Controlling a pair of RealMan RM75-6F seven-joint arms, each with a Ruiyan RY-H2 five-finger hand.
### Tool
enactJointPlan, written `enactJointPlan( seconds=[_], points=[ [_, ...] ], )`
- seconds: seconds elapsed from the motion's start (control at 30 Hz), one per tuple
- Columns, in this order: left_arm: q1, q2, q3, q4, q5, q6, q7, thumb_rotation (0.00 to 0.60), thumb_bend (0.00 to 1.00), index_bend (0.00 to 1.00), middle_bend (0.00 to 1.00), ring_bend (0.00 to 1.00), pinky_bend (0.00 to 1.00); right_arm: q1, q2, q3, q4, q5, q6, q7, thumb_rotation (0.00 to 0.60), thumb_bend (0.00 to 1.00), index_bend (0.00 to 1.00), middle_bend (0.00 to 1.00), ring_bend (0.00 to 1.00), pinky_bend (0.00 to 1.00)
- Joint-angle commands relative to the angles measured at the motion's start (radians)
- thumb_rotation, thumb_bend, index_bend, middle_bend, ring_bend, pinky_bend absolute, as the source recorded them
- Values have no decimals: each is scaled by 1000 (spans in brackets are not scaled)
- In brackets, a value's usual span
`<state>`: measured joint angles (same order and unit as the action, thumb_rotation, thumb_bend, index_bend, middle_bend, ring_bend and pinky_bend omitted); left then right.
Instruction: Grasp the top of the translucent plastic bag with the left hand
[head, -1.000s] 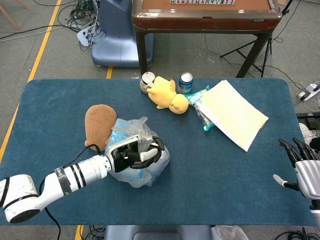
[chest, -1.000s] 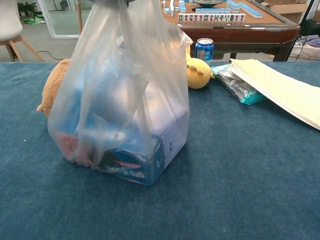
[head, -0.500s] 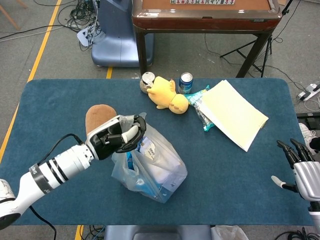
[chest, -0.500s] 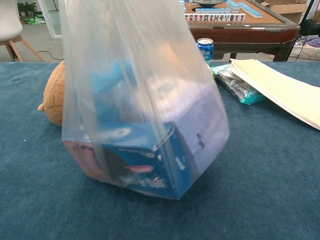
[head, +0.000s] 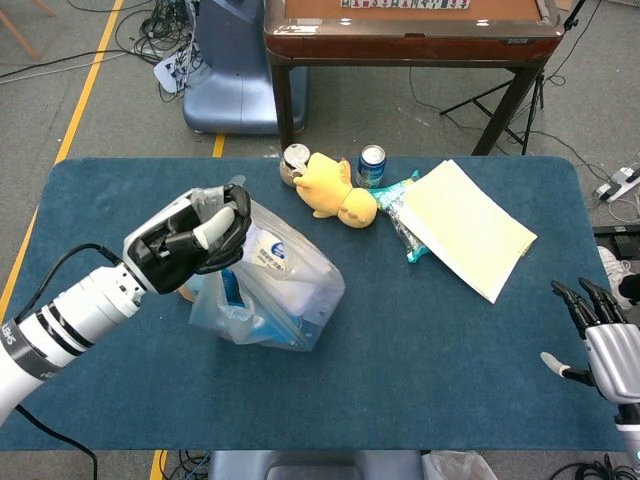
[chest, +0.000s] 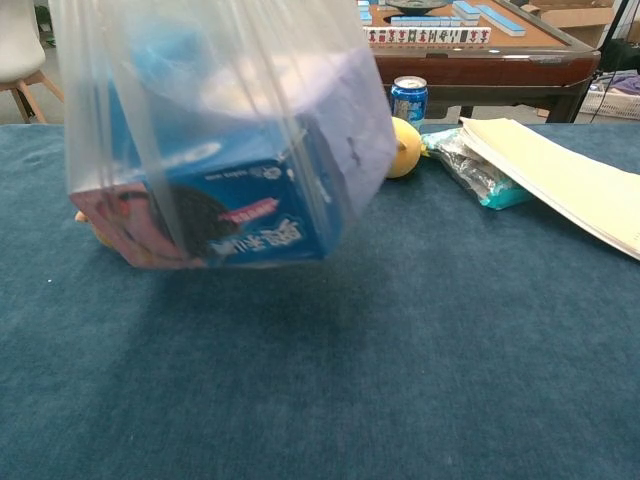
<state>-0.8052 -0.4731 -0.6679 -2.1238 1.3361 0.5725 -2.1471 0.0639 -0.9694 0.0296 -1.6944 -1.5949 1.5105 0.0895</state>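
The translucent plastic bag (head: 272, 290) hangs in the air above the blue table (head: 450, 350), with a blue box and other packs inside. My left hand (head: 190, 240) grips its gathered top, fingers curled around the plastic. In the chest view the bag (chest: 225, 140) fills the upper left, its bottom clear of the cloth, and the left hand is out of frame above it. My right hand (head: 600, 340) rests at the table's right edge with fingers spread, holding nothing.
A yellow plush toy (head: 335, 192), a blue can (head: 371, 165) and a tipped can (head: 295, 160) lie at the back. A stack of pale paper (head: 465, 225) lies over a teal packet (head: 405, 225). A brown plush (chest: 85, 215) sits behind the bag.
My left hand has lifted the bag off the table and carried it up and to the left. The brown plush is now mostly hidden. The right hand has barely moved.
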Motion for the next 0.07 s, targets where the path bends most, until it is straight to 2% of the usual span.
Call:
enactJointPlan(
  seconds=[0.03, 0.07],
  points=[
    [8, 6, -12, 18, 11, -1, -26, 600, 594, 514, 755, 843, 1000, 3, 2, 2, -4, 0, -4, -3, 600, 115, 63, 209, 28, 108],
    [10, 5, -13, 24, 16, -1, -36, 600, 594, 514, 755, 843, 1000, 4, 2, 2, -5, 1, -5, -4, 600, 115, 63, 209, 28, 108]
  ],
)
